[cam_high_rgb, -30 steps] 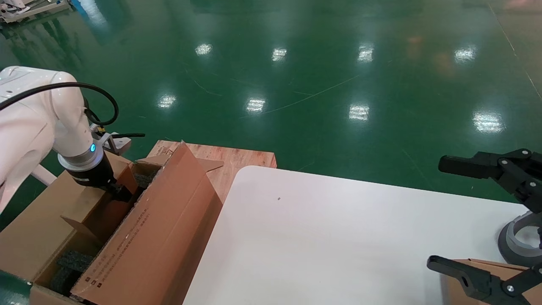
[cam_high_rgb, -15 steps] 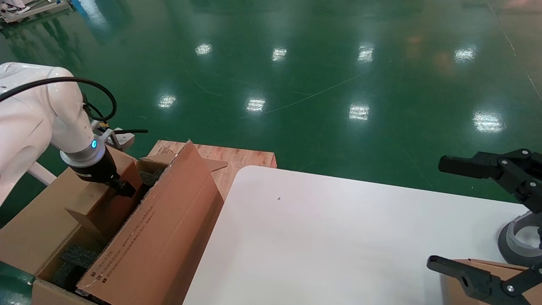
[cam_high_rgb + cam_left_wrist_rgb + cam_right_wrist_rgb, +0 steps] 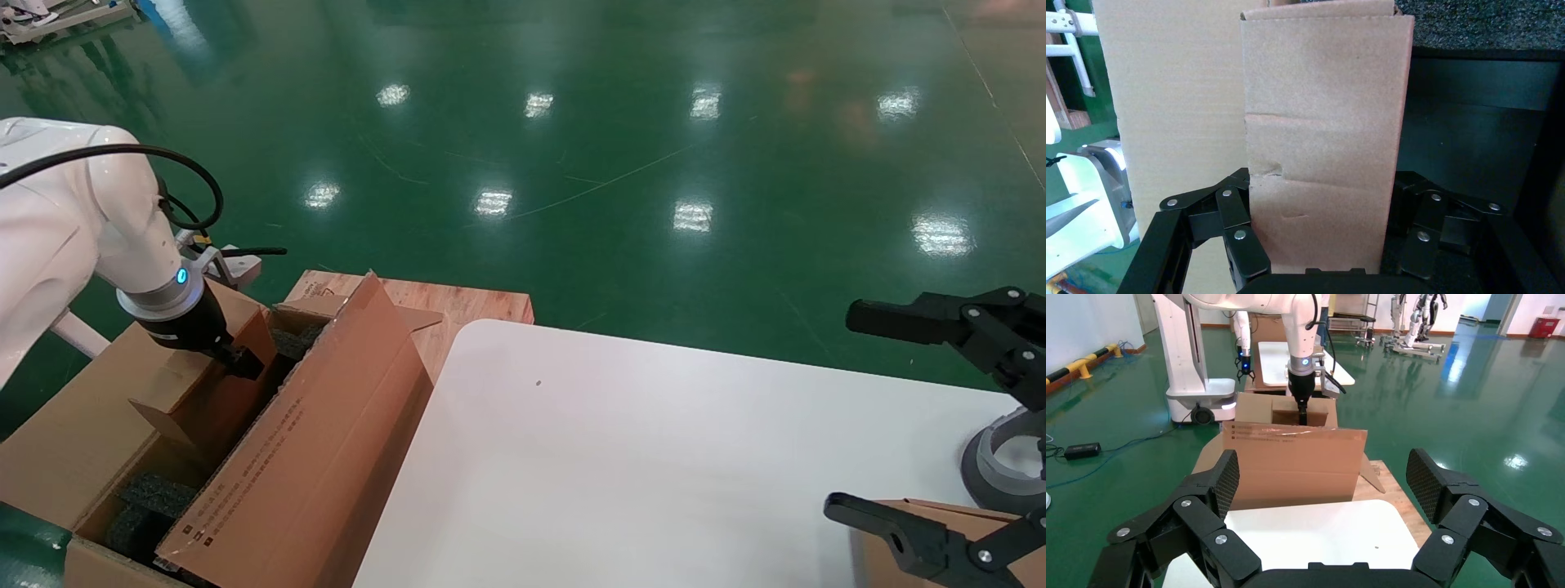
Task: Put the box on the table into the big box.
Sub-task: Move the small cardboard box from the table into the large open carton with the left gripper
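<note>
Fingers (image 3: 1248, 257) of the left gripper (image 3: 1324, 245) are closed on one slim box (image 3: 1324, 153), held upright inside the one big box (image 3: 310, 457) beside the white worktop (image 3: 621, 457). Right gripper (image 3: 1324, 490) hovers over the worktop, fingers spread wide and holding nothing.

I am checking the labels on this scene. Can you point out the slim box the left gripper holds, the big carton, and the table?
box (image 3: 1324, 153): left wrist view, middle of its broad face.
big carton (image 3: 302, 457): head view, printed flap.
table (image 3: 621, 457): head view, bare top.
left gripper (image 3: 245, 365): head view, fingertips inside the carton.
</note>
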